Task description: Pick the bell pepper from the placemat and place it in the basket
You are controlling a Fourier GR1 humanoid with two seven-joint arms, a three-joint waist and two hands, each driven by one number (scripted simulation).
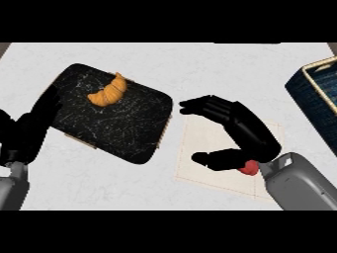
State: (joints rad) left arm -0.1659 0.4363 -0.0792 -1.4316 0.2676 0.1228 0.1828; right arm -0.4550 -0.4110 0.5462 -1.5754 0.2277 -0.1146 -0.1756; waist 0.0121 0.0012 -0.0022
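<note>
While the right robot hand [236,129] hovers uncurled over the placemat [204,148], the red bell pepper [249,168] lies beneath its wrist.

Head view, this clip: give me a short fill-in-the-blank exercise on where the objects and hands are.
1. The croissant lies on the black ____.
2. The right hand hangs over the pale ____, with a bit of the red bell pepper showing near its wrist.
3. The dark blue basket stands at the view's ____ edge.
4. The left hand shows at the view's ____ edge, beside the board.

Missing words: board; placemat; right; left
</note>
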